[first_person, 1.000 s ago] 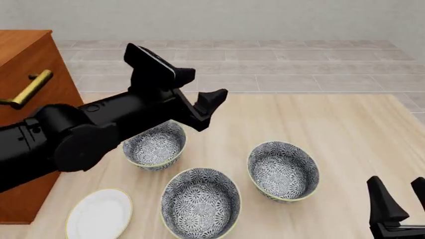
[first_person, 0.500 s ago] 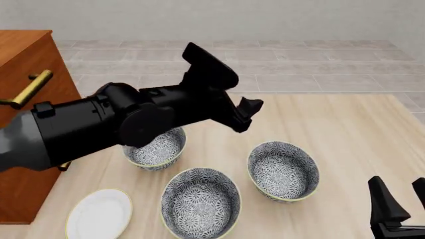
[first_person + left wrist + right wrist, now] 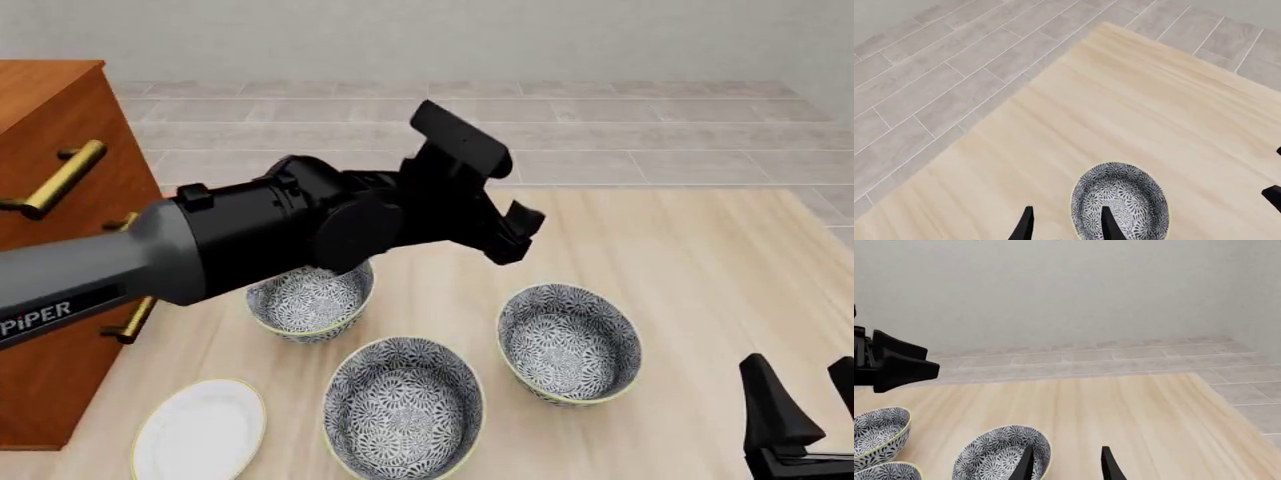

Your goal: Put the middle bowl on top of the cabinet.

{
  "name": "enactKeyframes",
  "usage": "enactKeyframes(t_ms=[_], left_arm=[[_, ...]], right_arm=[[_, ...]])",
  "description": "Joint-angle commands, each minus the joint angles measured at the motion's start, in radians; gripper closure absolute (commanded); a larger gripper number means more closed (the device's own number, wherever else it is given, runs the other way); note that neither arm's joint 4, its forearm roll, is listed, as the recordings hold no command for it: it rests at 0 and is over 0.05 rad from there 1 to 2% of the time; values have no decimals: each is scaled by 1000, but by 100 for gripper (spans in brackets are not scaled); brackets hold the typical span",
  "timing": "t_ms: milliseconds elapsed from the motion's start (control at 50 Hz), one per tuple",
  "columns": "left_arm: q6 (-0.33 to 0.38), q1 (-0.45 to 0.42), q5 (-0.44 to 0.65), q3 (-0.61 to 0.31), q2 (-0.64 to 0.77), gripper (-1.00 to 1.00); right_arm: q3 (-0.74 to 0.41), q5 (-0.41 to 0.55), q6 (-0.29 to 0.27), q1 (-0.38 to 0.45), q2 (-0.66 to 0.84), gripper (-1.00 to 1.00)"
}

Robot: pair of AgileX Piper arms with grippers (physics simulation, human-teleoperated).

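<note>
Three blue-and-white floral bowls stand on the table in the front view. The middle bowl (image 3: pixel 403 405) is the nearest one, between the left bowl (image 3: pixel 310 297) and the right bowl (image 3: pixel 570 343). The reddish-brown cabinet (image 3: pixel 47 150) with brass handles rises at the far left. My left gripper (image 3: pixel 518 233) hangs open and empty in the air, beyond the bowls and above the right one. In the left wrist view its fingers (image 3: pixel 1026 226) frame one bowl (image 3: pixel 1121 205) below. My right gripper (image 3: pixel 807 400) stands open at the near right corner, holding nothing.
A flat white plate (image 3: pixel 200 430) lies by the cabinet's foot, left of the middle bowl. The right wrist view shows the right bowl (image 3: pixel 1002 452) close ahead and the left arm's gripper (image 3: pixel 894 362) in the air. The table's far edge meets grey tiled floor (image 3: pixel 534 130).
My left arm has swung rightward and forward, from over the left bowl to above the table beyond the right bowl. The right arm and all bowls have stayed put.
</note>
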Motion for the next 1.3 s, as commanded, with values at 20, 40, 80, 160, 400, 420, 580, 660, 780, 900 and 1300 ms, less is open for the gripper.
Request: enactKeyframes(t_ms=[20, 40, 80, 160, 400, 420, 580, 660, 780, 900, 1300], left_arm=[[-30, 21, 12, -21, 57, -100], [-30, 21, 7, -18, 60, -100], [-35, 23, 5, -17, 66, -100], [-50, 21, 1, -15, 76, -100], [-92, 15, -23, 2, 99, -100], [-102, 13, -23, 3, 101, -100], [-131, 12, -46, 25, 112, -100], [-134, 11, -59, 40, 115, -100], [-151, 7, -78, 59, 123, -100], [-167, 10, -102, 84, 134, -100], [-179, 17, -142, 115, 173, -100]], right_arm=[[1, -1, -2, 1, -4, -100], [1, -3, -3, 3, -5, -100], [0, -3, -4, 3, -5, -100], [1, -4, -4, 1, -6, -100], [1, -5, -5, 1, -6, -100], [1, -6, -5, 1, -6, -100], [1, -5, -4, 1, -6, -100], [1, -5, -7, 2, -6, -100], [0, -4, -8, 3, -6, -100], [0, -4, -4, 2, -5, -100], [0, -6, -2, 0, -6, -100]])
